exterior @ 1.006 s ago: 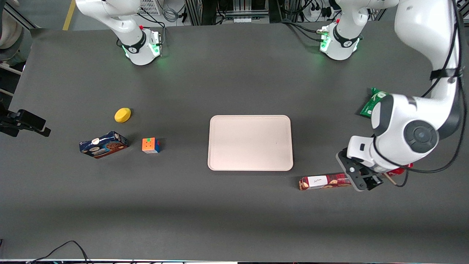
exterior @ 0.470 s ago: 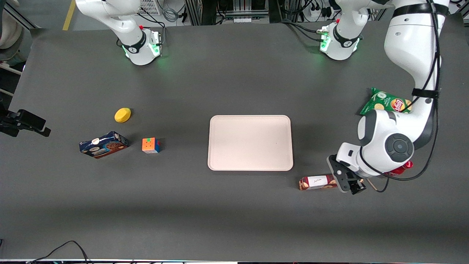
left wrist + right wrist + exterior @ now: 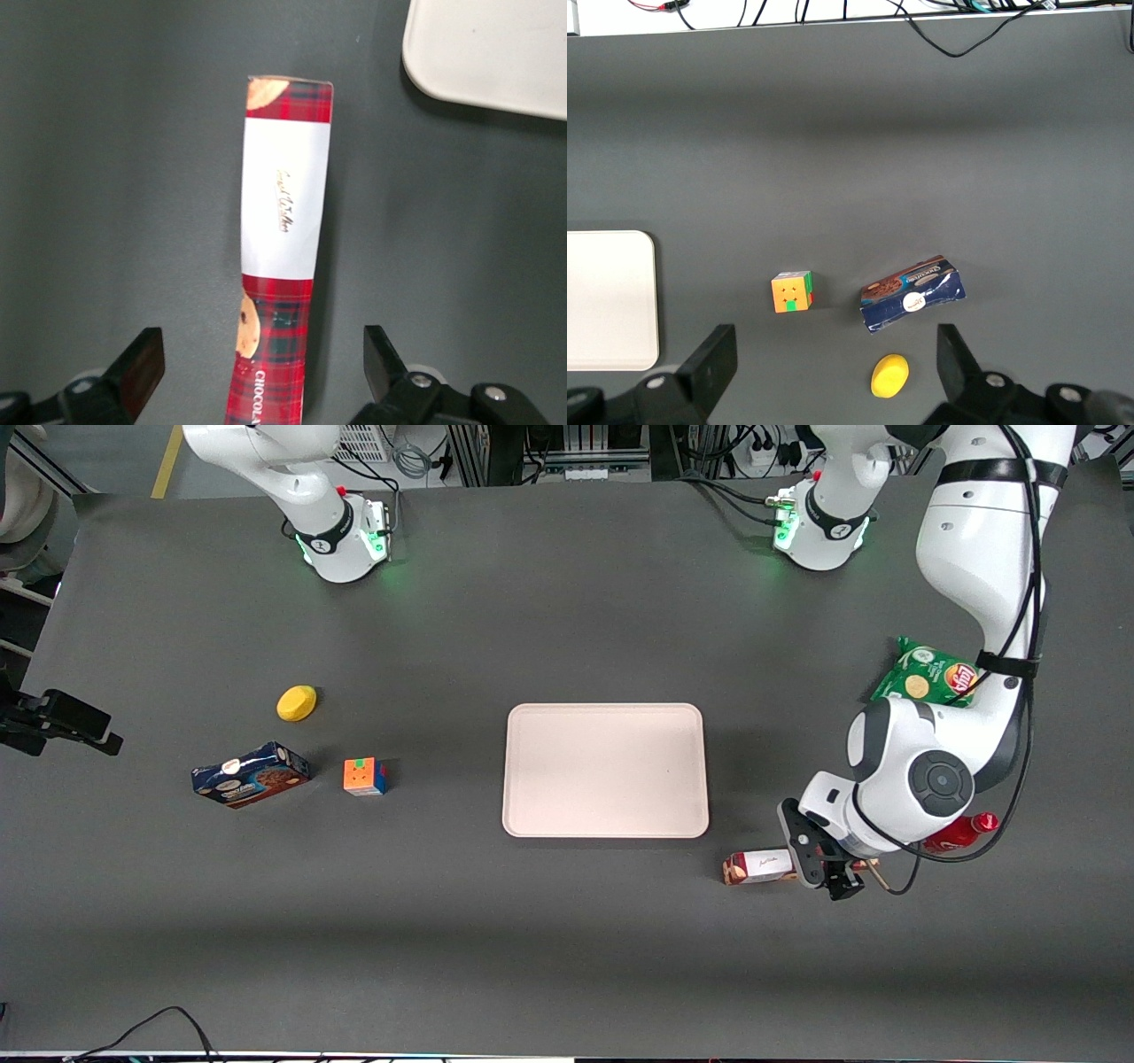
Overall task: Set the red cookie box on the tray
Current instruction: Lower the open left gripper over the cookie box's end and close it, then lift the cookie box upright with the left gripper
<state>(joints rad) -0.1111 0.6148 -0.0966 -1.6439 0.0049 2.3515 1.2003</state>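
The red cookie box (image 3: 760,866) lies flat on the dark table, nearer the front camera than the tray and toward the working arm's end. In the left wrist view the red cookie box (image 3: 282,239) shows its white label, plaid and cookie pictures. My left gripper (image 3: 824,865) hovers over the box's end away from the tray, and the arm hides the box's middle. In the wrist view the gripper (image 3: 263,372) is open, one finger on each side of the box, apart from it. The pale pink-beige tray (image 3: 606,771) sits mid-table; its corner also shows in the wrist view (image 3: 478,53).
A green chip bag (image 3: 930,675) and a red bottle (image 3: 959,833) lie by the working arm. A dark blue cookie box (image 3: 251,774), a colour cube (image 3: 364,776) and a yellow object (image 3: 297,702) lie toward the parked arm's end.
My left gripper has moved along the red cookie box toward the tray and lower, now hiding more of the box. The box itself has not moved.
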